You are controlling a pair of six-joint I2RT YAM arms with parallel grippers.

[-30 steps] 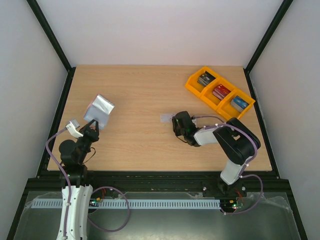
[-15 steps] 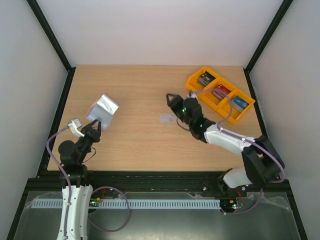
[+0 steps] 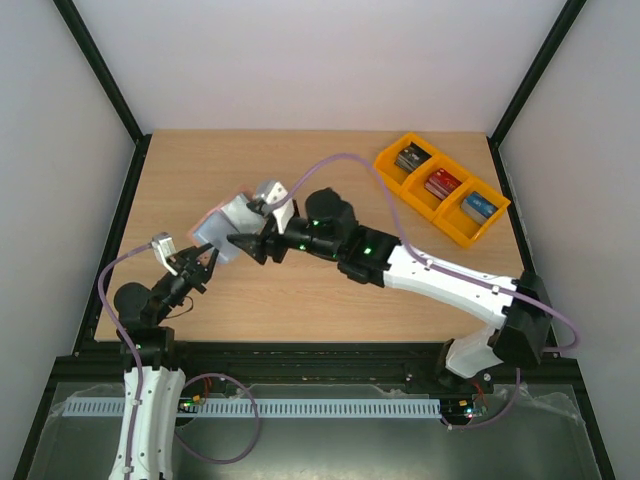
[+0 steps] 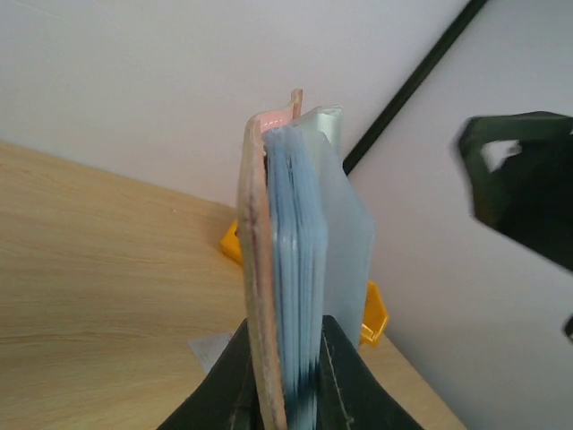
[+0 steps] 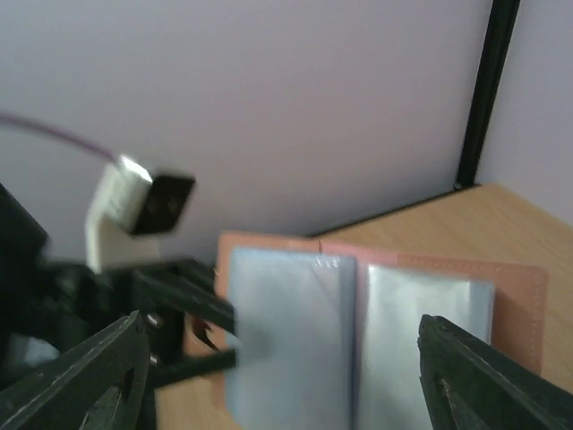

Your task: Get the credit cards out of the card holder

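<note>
Card holder (image 4: 288,269): flat, pinkish-tan cover, translucent-blue pockets

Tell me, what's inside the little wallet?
The open card holder shows light blue pockets inside. Whether any cards sit in them cannot be seen, because the pocket fronts cover that.

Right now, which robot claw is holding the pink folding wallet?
The left gripper, pinching the pinkish-tan folding card holder by one edge; the right gripper is open, merely near it.
</note>
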